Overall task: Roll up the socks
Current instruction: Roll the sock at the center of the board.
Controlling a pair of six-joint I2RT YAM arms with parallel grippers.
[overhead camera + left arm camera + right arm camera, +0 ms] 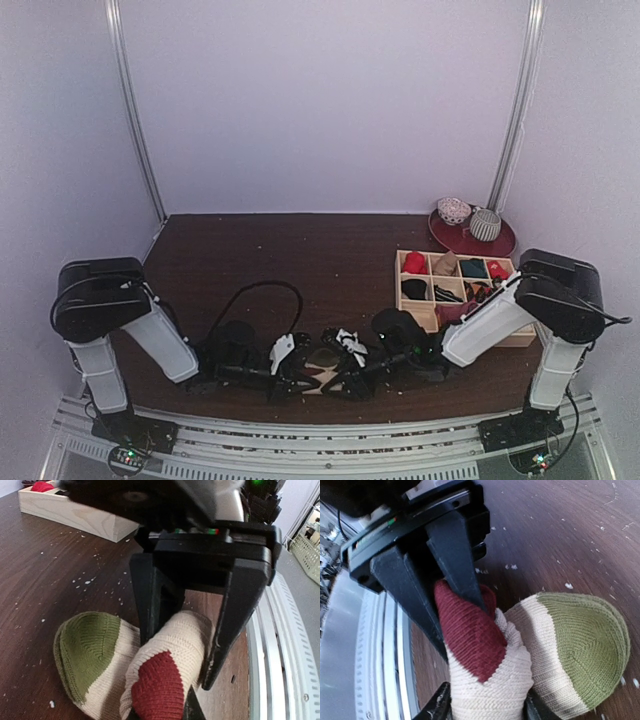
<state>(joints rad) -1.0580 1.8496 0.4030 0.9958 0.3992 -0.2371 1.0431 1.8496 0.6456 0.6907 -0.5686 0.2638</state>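
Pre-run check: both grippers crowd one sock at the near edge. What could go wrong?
1. The left gripper pinches the sock only by the cream fabric just above its red heel; the fold may slip free and unroll.
2. The right gripper straddles the same fold, jaws apart, so the two might collide.

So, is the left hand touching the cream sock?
Touching: the left wrist view shows the left hand pinching the fabric just above the red heel of the cream sock.
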